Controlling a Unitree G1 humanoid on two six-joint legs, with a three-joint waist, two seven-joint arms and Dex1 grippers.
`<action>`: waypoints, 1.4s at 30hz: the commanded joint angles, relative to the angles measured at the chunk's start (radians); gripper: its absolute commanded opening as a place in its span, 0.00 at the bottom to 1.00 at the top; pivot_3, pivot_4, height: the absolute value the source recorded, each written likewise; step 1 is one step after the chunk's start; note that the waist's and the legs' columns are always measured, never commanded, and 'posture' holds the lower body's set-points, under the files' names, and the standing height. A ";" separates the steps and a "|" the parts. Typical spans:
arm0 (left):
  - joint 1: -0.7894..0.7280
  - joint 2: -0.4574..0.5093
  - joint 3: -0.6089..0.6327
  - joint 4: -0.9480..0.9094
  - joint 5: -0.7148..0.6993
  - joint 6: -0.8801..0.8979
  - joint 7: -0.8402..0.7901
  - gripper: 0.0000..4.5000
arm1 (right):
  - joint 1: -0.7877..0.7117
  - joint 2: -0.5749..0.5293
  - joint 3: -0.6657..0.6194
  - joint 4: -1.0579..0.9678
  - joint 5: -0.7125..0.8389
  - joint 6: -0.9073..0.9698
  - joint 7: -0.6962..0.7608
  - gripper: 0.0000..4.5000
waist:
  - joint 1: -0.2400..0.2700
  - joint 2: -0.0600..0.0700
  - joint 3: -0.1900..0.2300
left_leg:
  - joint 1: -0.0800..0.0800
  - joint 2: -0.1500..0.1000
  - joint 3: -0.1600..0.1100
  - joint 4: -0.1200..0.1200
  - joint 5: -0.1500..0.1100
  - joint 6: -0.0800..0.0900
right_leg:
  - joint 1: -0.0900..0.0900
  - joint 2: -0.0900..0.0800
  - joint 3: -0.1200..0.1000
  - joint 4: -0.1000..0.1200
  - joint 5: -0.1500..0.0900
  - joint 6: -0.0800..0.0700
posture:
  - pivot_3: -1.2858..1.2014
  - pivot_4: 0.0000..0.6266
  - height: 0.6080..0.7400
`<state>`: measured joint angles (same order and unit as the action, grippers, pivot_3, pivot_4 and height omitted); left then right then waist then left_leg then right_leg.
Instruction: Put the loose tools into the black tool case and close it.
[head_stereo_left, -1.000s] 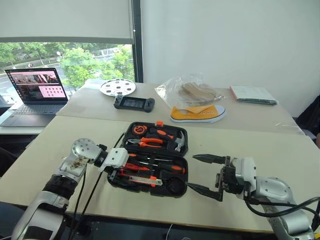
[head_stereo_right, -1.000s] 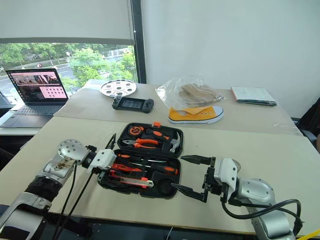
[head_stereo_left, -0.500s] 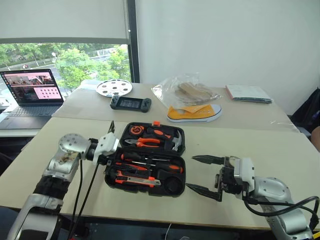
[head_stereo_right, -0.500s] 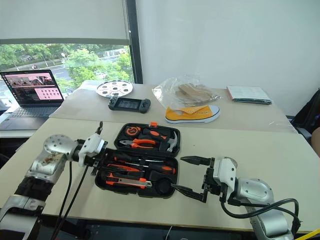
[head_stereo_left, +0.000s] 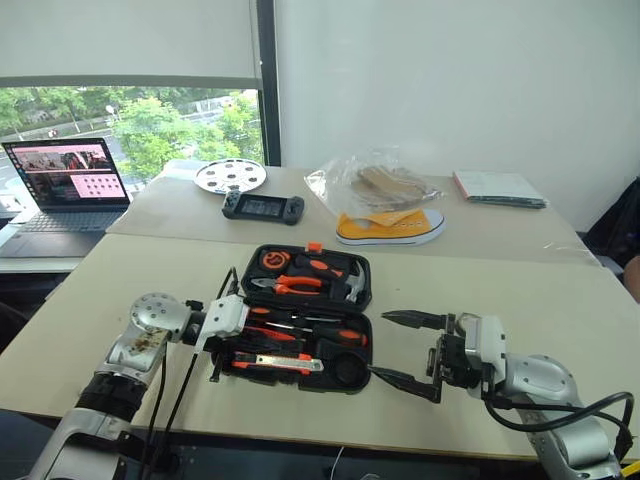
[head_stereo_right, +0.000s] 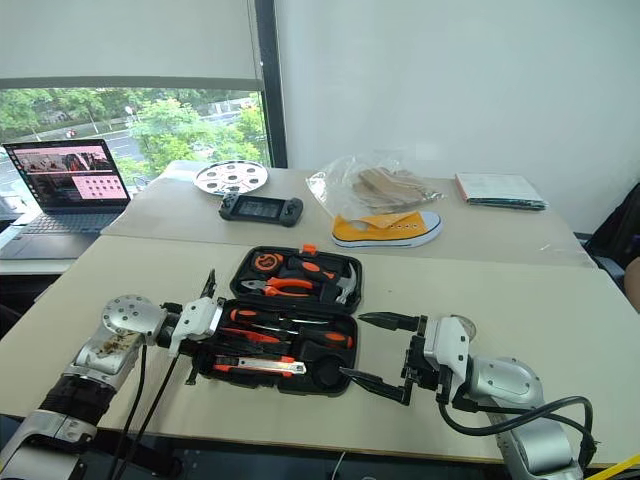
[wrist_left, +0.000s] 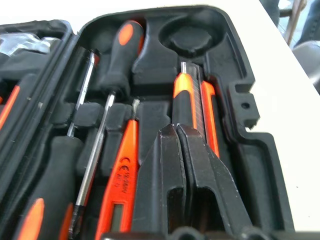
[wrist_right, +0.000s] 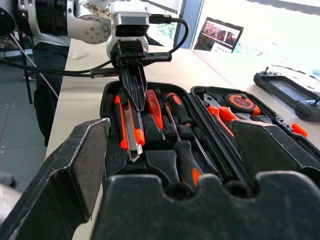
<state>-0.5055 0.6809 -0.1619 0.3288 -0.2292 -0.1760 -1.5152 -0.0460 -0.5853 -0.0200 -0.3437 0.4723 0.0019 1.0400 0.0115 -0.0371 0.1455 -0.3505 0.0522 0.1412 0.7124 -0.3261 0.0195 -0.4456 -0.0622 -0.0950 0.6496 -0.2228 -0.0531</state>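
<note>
While most markings are too small to read, the orange tester (wrist_left: 121, 175) carries a CE mark and "250V" in black print on its flat body. Case (head_stereo_left: 296, 318) lies open on the near table (head_stereo_left: 560, 300), black moulded plastic with rounded corners, an orange latch (head_stereo_left: 314, 246) at its far edge, hinge running across the middle. Far half holds an orange tape measure (head_stereo_left: 273, 260), orange-handled pliers (head_stereo_left: 285, 285) and a hammer (head_stereo_left: 352, 283). Near half: two screwdrivers (wrist_left: 107, 85), black handles with orange ends, thin steel shafts, lying head to tail in their recesses; tester beside them; utility knife (wrist_left: 192, 107), orange and black, along the outer side; a round recess (wrist_left: 187, 37) at the corner, dark, contents not readable. Left gripper (wrist_left: 177, 150) hangs over the near half's left end, fingers pressed together, nothing between them, tips just above the knife. Right gripper (head_stereo_left: 403, 348) is just off the case's right side, pointing at it, fingers spread wide and empty. Far table (head_stereo_left: 180, 215): laptop (head_stereo_left: 68, 190), round plate (head_stereo_left: 230, 175), game console (head_stereo_left: 263, 207), yellow shoe (head_stereo_left: 390, 226) in front of a clear bag (head_stereo_left: 375, 185), papers (head_stereo_left: 500, 188).
</note>
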 joint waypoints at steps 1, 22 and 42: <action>0.013 0.018 -0.034 0.023 0.060 -0.032 0.003 0.02 | -0.003 -0.005 -0.019 -0.024 0.011 -0.015 -0.002 1.00 | 0.000 0.000 0.000 | 0.001 0.000 0.000 0.000 0.000 0.000 | 0.001 0.000 0.000 0.000 0.000 0.000 | 0.52 0.24 1.00; 0.101 -0.006 0.150 -0.130 -0.155 0.157 0.148 0.13 | 0.148 -0.078 -0.227 -0.021 0.070 0.037 -0.043 1.00 | 0.004 0.014 -0.009 | 0.013 -0.002 0.001 -0.001 -0.008 0.013 | 0.013 -0.008 0.000 -0.001 -0.003 0.009 | 0.52 0.24 1.00; 0.183 0.136 0.284 -0.134 -0.287 0.259 -0.023 1.00 | 0.179 -0.317 -0.326 0.180 -0.071 0.242 -0.077 1.00 | -0.011 0.015 -0.006 | 0.008 -0.005 0.003 -0.001 -0.009 0.021 | 0.008 -0.014 0.006 -0.003 -0.001 0.020 | 0.52 0.24 1.00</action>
<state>-0.3128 0.8270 0.1282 0.2092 -0.5106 0.0730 -1.5403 0.2018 -0.8596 -0.4083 -0.2006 0.4281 0.1581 0.9568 0.0009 -0.0220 0.1398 -0.3424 0.0472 0.1442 0.7112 -0.3345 0.0401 -0.4378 -0.0758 -0.0894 0.6466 -0.2238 -0.0331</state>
